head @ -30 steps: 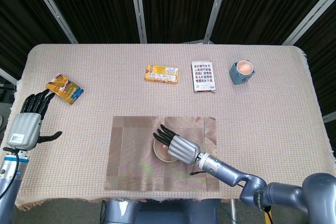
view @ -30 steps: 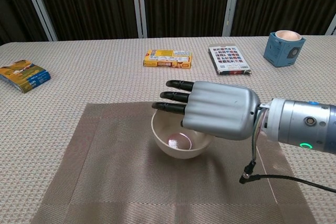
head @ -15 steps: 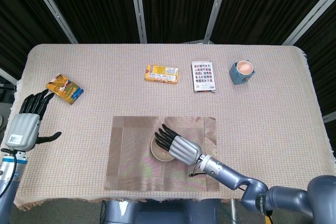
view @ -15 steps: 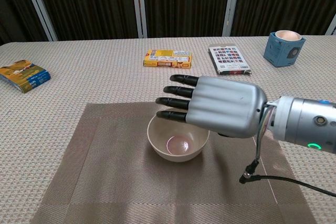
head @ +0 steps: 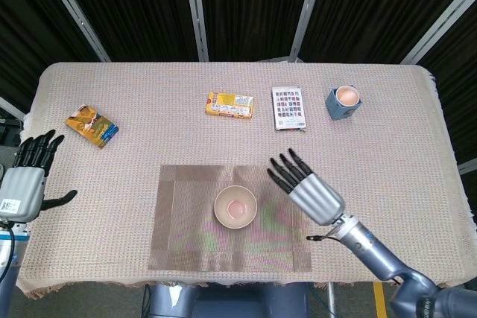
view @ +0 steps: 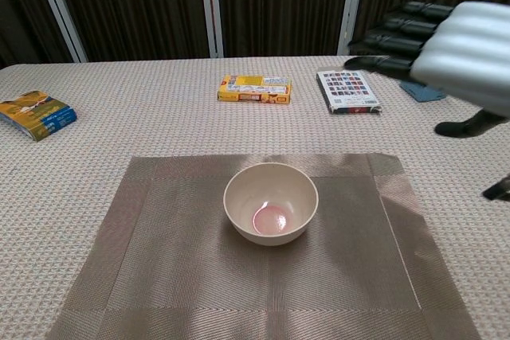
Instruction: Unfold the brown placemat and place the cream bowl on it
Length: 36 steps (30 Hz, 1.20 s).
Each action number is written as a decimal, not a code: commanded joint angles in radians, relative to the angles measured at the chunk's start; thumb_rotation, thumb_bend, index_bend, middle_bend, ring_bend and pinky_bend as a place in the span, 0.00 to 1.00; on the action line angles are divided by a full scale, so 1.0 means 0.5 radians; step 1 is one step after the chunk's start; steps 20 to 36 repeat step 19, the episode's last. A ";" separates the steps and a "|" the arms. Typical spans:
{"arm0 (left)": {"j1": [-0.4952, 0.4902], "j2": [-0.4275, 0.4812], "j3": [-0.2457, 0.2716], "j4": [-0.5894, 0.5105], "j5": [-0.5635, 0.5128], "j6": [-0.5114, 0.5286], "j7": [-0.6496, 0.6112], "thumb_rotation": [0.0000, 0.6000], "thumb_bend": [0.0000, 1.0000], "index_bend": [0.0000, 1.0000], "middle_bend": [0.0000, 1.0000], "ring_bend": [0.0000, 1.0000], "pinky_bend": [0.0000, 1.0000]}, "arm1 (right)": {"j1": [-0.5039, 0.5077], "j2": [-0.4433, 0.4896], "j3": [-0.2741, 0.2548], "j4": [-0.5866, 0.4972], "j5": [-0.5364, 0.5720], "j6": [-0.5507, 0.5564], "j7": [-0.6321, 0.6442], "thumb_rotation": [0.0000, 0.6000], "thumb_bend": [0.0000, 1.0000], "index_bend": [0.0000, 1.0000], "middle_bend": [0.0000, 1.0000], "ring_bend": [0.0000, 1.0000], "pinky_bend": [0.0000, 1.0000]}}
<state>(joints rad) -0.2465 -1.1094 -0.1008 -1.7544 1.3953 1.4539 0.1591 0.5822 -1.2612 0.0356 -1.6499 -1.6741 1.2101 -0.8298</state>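
Observation:
The brown placemat (head: 186,221) (view: 159,260) lies flat and unfolded near the table's front edge. The cream bowl (head: 235,207) (view: 271,201) stands upright on its middle, with a pink spot inside. My right hand (head: 310,191) (view: 454,41) hangs open in the air above the mat's right edge, to the right of the bowl and apart from it, holding nothing. My left hand (head: 24,182) is open at the table's left edge, far from the mat; the chest view does not show it.
A yellow box (head: 229,104) (view: 255,88) and a patterned card pack (head: 288,108) (view: 347,90) lie at the back middle. A blue cup (head: 343,101) stands back right. A colourful packet (head: 92,126) (view: 37,114) lies at the left.
My right hand has let go of the bowl, lifted and drawn back to the right. The bowl stays on the mat. My left hand slid slightly left and toward the front.

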 commanded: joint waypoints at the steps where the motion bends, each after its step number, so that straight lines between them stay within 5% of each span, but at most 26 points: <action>1: 0.072 -0.024 0.036 0.034 0.065 0.117 0.082 1.00 0.00 0.00 0.00 0.00 0.00 | -0.225 0.175 0.002 -0.021 0.178 0.245 0.312 1.00 0.01 0.00 0.00 0.00 0.00; 11: 0.161 -0.033 0.117 0.034 0.163 0.200 0.068 1.00 0.00 0.00 0.00 0.00 0.00 | -0.555 0.263 0.013 0.083 0.370 0.600 1.069 1.00 0.00 0.00 0.00 0.00 0.00; 17: 0.188 -0.030 0.146 0.044 0.199 0.198 0.055 1.00 0.00 0.00 0.00 0.00 0.00 | -0.683 0.178 -0.032 0.203 0.315 0.728 1.266 1.00 0.00 0.00 0.00 0.00 0.00; 36: 0.193 -0.027 0.146 0.046 0.199 0.199 0.047 1.00 0.00 0.00 0.00 0.00 0.00 | -0.702 0.158 -0.043 0.237 0.304 0.740 1.291 1.00 0.00 0.00 0.00 0.00 0.00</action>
